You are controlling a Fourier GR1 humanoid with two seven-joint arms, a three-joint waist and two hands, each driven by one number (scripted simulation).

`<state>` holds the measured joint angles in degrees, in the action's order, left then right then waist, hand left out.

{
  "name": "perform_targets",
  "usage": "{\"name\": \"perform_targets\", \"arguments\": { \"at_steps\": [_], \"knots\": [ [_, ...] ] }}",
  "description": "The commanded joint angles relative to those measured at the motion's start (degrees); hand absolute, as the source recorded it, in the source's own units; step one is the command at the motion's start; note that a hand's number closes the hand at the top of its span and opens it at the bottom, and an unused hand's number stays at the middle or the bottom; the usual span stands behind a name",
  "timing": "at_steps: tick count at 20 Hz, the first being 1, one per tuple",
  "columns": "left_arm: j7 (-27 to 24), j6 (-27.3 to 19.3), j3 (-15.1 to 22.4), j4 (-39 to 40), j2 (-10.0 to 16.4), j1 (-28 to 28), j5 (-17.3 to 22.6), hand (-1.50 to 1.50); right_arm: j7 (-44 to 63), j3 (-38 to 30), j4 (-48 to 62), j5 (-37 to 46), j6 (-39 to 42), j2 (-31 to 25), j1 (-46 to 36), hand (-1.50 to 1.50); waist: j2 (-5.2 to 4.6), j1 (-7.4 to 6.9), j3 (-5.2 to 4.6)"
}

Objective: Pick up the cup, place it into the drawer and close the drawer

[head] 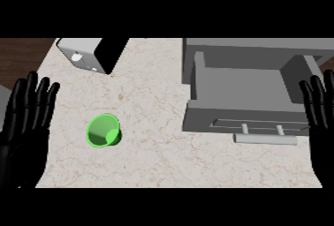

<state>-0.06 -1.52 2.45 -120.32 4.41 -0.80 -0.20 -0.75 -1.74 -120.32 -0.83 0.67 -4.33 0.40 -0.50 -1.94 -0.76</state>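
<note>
Cup (103, 130): green, on tabletop (163, 163), left of centre, untouched, nearest left hand (24, 123). Drawer (241, 88): stands open, ready to receive, handle (264, 138) facing robot. Right hand (320, 108): beside drawer. Both hands: fingers straight, apart, holding nothing, resting at edges. Grasp not yet begun.

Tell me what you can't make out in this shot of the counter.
Head view:
- Grey box: cut off by the top edge; what it is is unclear.
- Right hand: partly beyond the right edge.
- Left hand: partly beyond the left edge.
- Cup: underside hidden by its own body.
</note>
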Motion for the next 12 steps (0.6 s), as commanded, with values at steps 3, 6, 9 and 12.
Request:
{"name": "perform_targets", "arguments": {
  "at_steps": [3,6,9,12],
  "knots": [
    [0.72,13.21,-1.84,0.30,6.55,2.68,13.67,-1.50,1.14,2.87,-1.45,2.12,-0.12,0.30,-2.21,-1.50,0.54,1.80,0.67],
    [-3.82,25.91,-0.43,2.03,11.42,1.97,22.96,-1.50,-0.77,1.96,-0.17,0.95,0.33,0.45,-1.99,-1.50,0.40,2.06,0.54],
    [4.62,26.35,-3.77,9.86,11.62,-0.01,33.91,-1.50,6.27,4.47,4.09,-0.67,5.23,-2.89,-2.76,-1.50,0.01,1.53,0.62],
    [2.61,33.78,-10.38,19.68,16.99,2.30,40.60,-1.50,5.63,2.93,6.50,-2.03,6.01,-3.36,-4.90,-1.50,0.11,1.85,0.67]
  ]
}}
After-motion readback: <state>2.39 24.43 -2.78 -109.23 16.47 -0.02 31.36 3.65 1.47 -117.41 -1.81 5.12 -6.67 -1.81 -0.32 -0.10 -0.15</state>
